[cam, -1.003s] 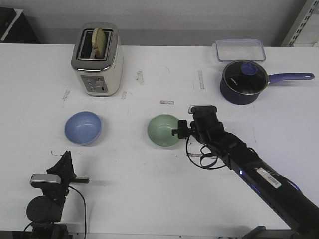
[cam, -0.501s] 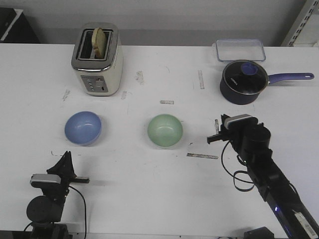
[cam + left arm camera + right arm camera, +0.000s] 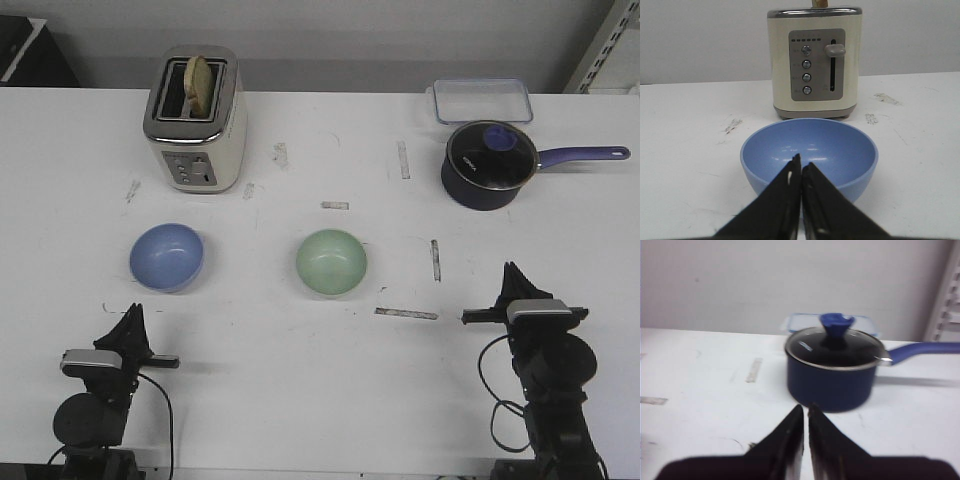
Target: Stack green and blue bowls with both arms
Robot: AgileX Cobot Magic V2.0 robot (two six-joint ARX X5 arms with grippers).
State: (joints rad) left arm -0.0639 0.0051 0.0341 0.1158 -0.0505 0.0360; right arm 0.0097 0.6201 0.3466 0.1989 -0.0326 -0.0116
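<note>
The light blue bowl (image 3: 166, 256) sits upright at the left of the table. The pale green bowl (image 3: 331, 261) sits upright at the middle, apart from it. My left gripper (image 3: 132, 312) is shut and empty near the front edge, just in front of the blue bowl (image 3: 809, 155); in the left wrist view its tips (image 3: 801, 162) point at the bowl's near wall. My right gripper (image 3: 513, 272) is shut and empty at the front right, well right of the green bowl. In the right wrist view it (image 3: 805, 409) points at the saucepan; no bowl shows there.
A cream toaster (image 3: 195, 120) with a slice in it stands behind the blue bowl. A dark navy lidded saucepan (image 3: 487, 164) with a long handle sits at the back right, a clear lidded container (image 3: 482, 99) behind it. Tape marks dot the table.
My right arm has pulled back from beside the green bowl to the front right of the table. The bowls and my left arm have not moved.
</note>
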